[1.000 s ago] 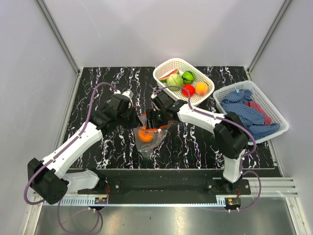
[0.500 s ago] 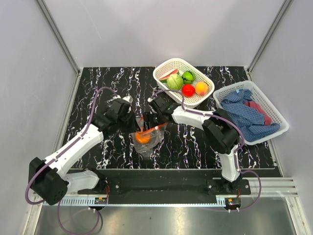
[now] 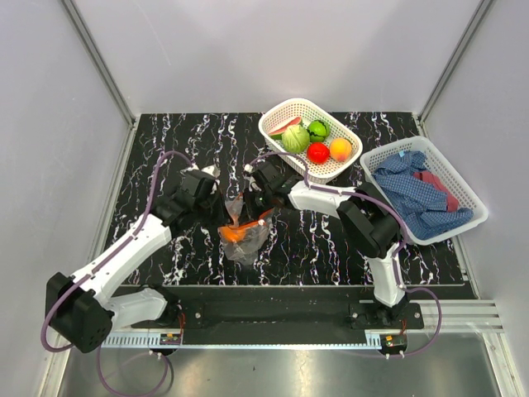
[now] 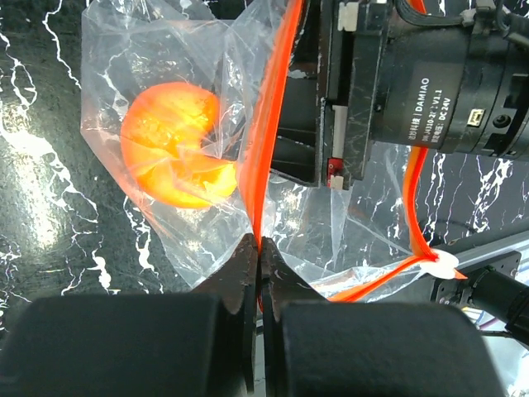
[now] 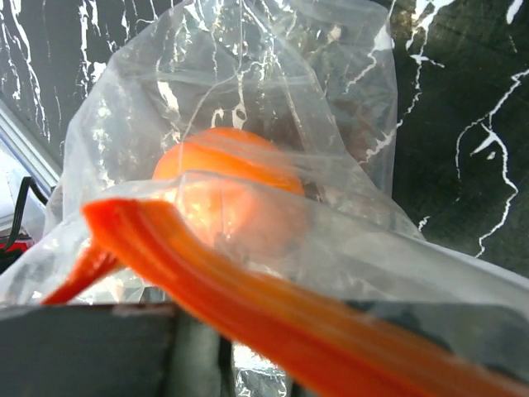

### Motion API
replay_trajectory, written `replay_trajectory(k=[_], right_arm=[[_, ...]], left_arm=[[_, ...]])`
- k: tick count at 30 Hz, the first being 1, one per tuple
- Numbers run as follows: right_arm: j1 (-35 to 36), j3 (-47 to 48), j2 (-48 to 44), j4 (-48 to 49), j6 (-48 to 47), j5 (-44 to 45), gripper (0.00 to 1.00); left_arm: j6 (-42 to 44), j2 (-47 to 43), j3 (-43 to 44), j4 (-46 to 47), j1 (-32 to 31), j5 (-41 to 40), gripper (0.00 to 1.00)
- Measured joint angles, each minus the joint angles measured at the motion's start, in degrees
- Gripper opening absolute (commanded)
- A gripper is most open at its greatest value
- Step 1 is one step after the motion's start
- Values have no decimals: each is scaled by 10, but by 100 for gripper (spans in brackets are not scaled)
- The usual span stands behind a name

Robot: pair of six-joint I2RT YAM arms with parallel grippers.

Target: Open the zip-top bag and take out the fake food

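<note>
The black, white-veined marble worktop [image 3: 165,141] carried two white plastic lattice baskets at its far right. One basket [image 3: 273,124] held toy produce: a pale green cabbage ball [image 3: 295,137], a red tomato [image 3: 317,152] and other pieces. It probably served as the drop-off point for whatever came out of the bag.

Both white arms reached to the middle of the worktop, where the clear, crinkly zip-top bag [image 3: 245,244] was held between them. Its mouth was lifted and its closed end lay on the worktop. The long axis ran roughly far to near, with the mouth facing the far side and upward and the bottom trailing toward the arm bases.

The left claw [image 4: 259,248] was clenched on one lip of the orange-red zip strip [image 4: 269,149]. The right claw [image 3: 259,202] met the bag from the opposite side. From its wrist camera it seemed pinched on the other lip, though blur made that less sure. Gripping opposite lips suggested they meant to pull the seal apart, and the strip already ran as two separate lines in the left wrist view.

One orange toy ball [image 4: 175,147] sat inside, below the strip. It was the one piece of fake food visibly left in the bag.
</note>
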Motion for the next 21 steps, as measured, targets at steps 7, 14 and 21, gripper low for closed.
replay_trajectory(k=[7, 14, 21], right_arm=[[0, -19, -28, -16, -18, 13, 0], [0, -22, -108, -89, -45, 49, 0], [4, -22, -192, -144, -68, 83, 0]], left_arm=[[0, -20, -8, -1, 12, 1, 0], [0, -25, -7, -1, 16, 1, 0], [1, -2, 18, -4, 16, 2, 0]])
